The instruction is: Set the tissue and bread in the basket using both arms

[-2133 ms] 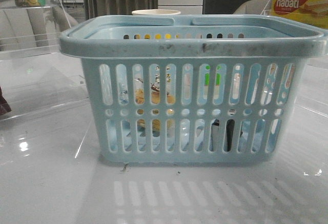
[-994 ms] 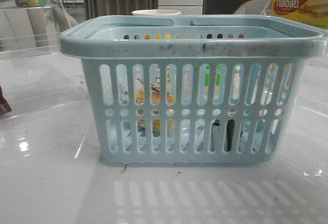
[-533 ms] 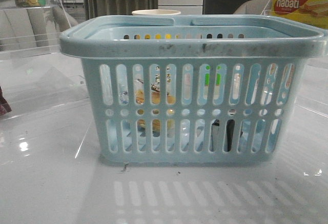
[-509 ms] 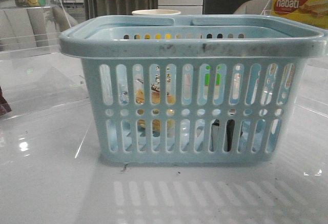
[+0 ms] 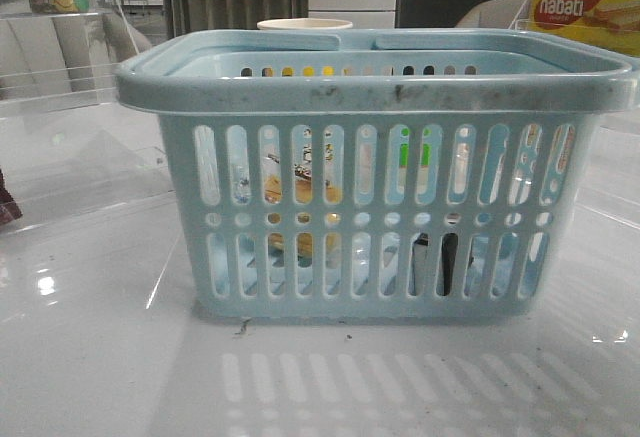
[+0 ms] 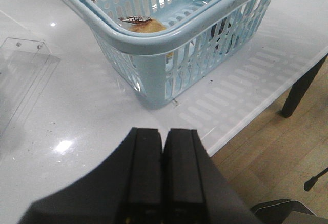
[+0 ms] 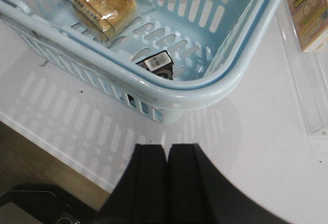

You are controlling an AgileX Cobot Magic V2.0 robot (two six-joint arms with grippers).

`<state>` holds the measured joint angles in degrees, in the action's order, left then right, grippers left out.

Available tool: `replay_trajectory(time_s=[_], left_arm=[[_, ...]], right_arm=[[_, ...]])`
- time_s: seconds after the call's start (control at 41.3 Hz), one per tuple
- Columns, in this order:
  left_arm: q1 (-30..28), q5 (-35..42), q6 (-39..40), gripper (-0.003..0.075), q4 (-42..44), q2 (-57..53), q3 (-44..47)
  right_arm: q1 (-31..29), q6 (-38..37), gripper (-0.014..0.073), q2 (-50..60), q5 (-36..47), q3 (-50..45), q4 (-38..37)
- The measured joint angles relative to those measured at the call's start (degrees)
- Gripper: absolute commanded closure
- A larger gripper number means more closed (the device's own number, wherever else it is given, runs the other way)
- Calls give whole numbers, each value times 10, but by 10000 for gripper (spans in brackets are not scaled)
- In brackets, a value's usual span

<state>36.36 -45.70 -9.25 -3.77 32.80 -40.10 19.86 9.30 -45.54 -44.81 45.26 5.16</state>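
Observation:
The light-blue basket (image 5: 375, 87) stands on the white table in the middle of the front view. The bread (image 7: 102, 6) lies inside it on the floor; it shows through the slots in the front view (image 5: 303, 245) and over the rim in the left wrist view (image 6: 145, 26). The tissue (image 7: 159, 64), a small blackish pack, lies inside near a corner; through the slots it is a dark shape (image 5: 448, 260). My left gripper (image 6: 164, 134) is shut and empty, above the table beside the basket (image 6: 154, 42). My right gripper (image 7: 167, 149) is shut and empty, outside the basket's corner (image 7: 215, 88).
A yellow-and-red nabati box (image 5: 585, 9) stands at the back right. A clear acrylic stand (image 5: 60, 77) is at the left, and another acrylic piece (image 6: 20, 75) lies flat. A snack box (image 7: 307, 8) lies beside the basket. The table's edge (image 6: 266, 106) is close to the basket.

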Motion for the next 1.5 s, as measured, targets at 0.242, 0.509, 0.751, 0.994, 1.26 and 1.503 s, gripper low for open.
replay_trajectory(time_s=[0.242, 0.509, 0.751, 0.994, 1.26, 1.503], left_arm=[[-42, 24, 0, 629, 2, -40, 13], [-185, 221, 0, 629, 8, -155, 159], [-299, 355, 0, 629, -25, -261, 319], [-351, 403, 0, 629, -35, -322, 404], [-357, 416, 0, 629, -38, -331, 405], [-355, 416, 0, 629, -38, -331, 405]], right_arm=[[0, 0, 566, 0, 0, 0, 0], [0, 0, 566, 0, 0, 0, 0], [0, 0, 566, 0, 0, 0, 0], [0, 0, 566, 0, 0, 0, 0], [0, 0, 566, 0, -1, 0, 0], [0, 0, 566, 0, -1, 0, 0]])
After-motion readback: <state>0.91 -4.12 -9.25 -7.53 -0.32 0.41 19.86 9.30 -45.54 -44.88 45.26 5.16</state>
